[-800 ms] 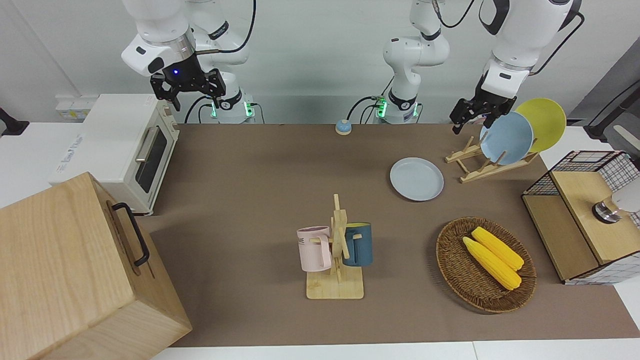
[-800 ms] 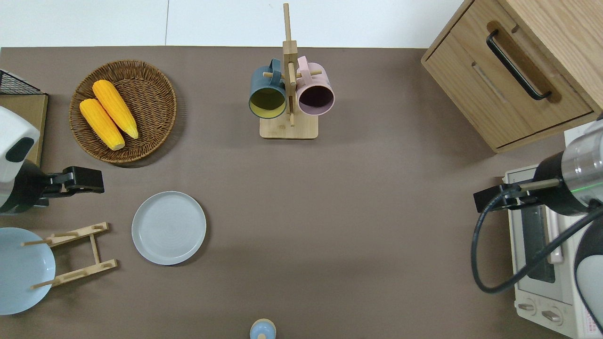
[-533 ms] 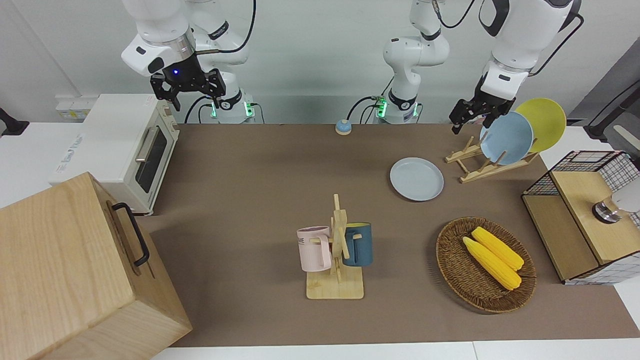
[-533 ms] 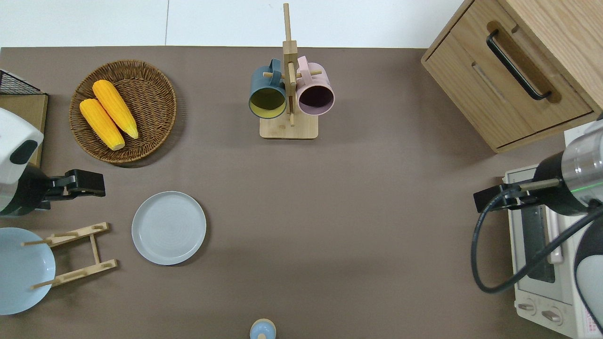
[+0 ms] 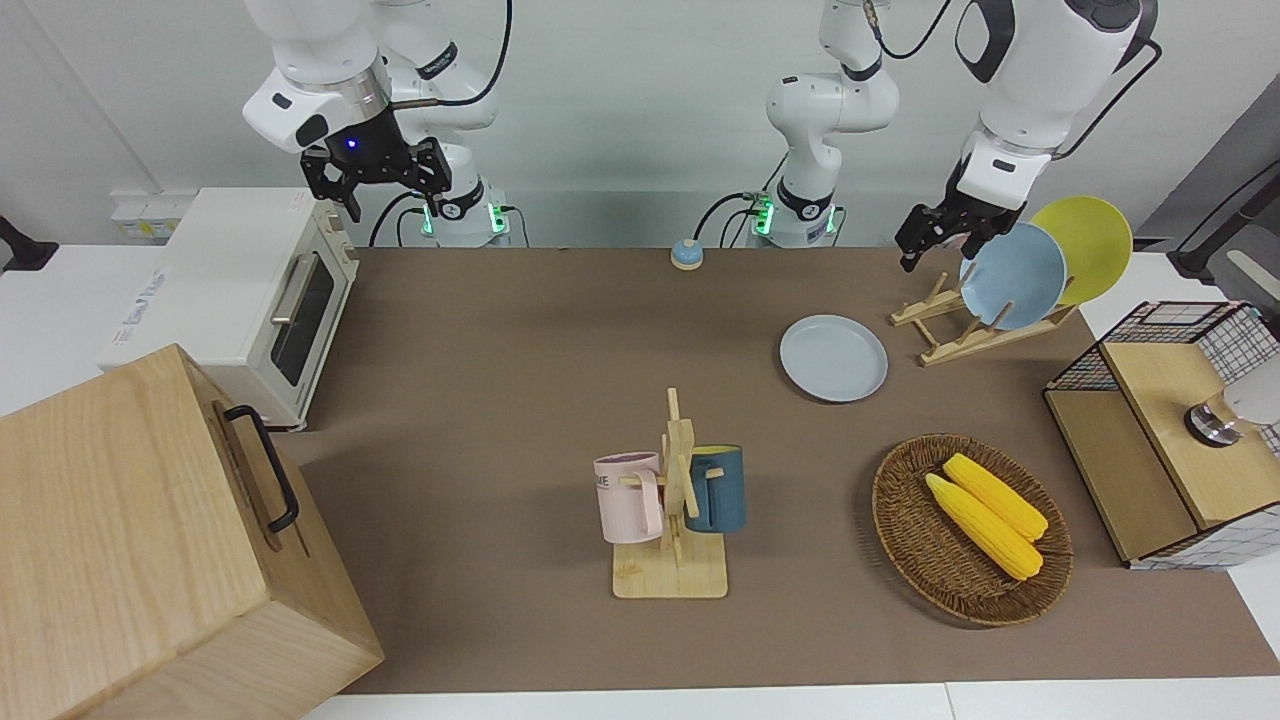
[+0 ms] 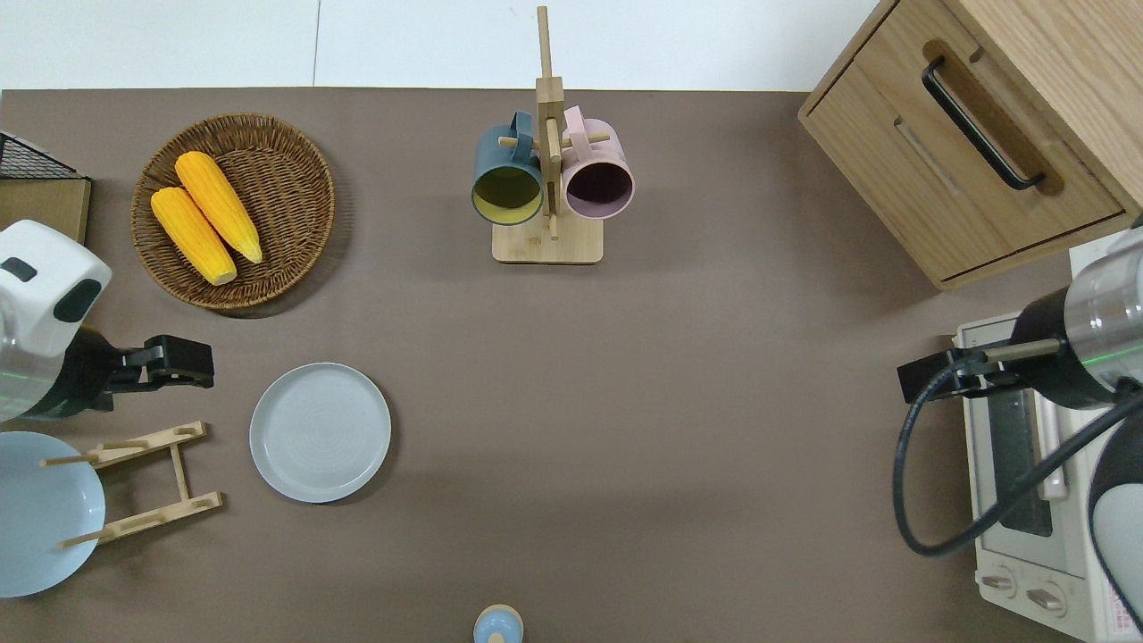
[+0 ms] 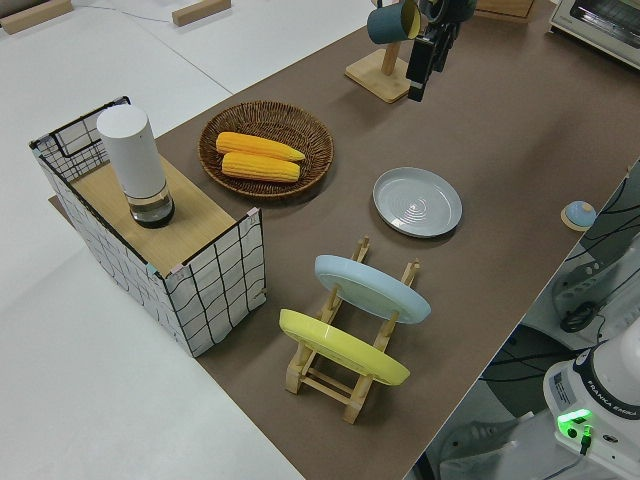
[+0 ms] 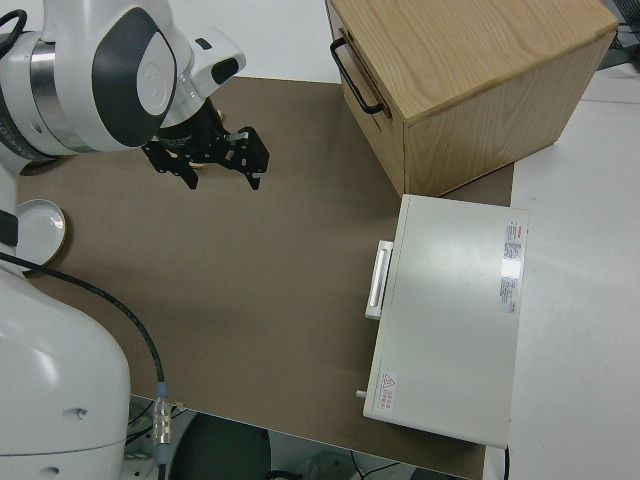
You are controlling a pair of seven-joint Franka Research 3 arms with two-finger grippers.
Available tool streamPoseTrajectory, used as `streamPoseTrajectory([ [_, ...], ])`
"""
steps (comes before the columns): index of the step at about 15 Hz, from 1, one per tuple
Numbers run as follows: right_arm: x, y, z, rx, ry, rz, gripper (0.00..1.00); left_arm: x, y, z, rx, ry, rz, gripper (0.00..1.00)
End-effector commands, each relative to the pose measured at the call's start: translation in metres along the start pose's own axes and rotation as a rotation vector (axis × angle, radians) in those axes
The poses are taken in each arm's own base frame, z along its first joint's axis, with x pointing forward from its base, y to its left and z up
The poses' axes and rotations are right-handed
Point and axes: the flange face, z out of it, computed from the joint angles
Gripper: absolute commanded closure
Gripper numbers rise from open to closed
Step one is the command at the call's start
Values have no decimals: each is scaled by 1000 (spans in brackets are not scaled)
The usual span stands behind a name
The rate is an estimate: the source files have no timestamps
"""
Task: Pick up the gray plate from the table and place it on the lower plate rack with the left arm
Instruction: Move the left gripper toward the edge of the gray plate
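Left gripper [image 6: 183, 362] has shifted slightly toward the gray plate [image 6: 320, 431]; finger state unclear. Plate lies untouched flat on the table [image 6: 625, 402], beside the lower plate rack [image 6: 147, 482]. Pick and placement both remain. Right arm parked.

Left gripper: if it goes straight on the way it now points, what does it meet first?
Probably the bare table, between the basket and the gray plate. The left gripper tilts down toward the table's middle, and its line seems to pass just clear of the plate; depth is unclear.
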Motion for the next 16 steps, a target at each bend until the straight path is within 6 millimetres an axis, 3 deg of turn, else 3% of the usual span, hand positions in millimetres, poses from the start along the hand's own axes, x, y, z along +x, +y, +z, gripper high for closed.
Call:
streamPoseTrajectory([
  [1, -3, 4, -4, 3, -5, 4, 11, -4, -5, 31, -5, -6, 10, 5],
  [5, -3, 4, -4, 3, -5, 4, 11, -6, -6, 76, -3, -6, 8, 5],
  [11, -4, 3, -4, 3, -5, 3, 13, -9, -22, 164, 43, 28, 14, 2],
  [13, -4, 3, -4, 3, -5, 3, 11, -1, -36, 192, 63, -10, -5, 5],
  [16, -4, 3, -4, 3, -5, 3, 11, 6, -35, 231, 78, -80, -5, 5],
])
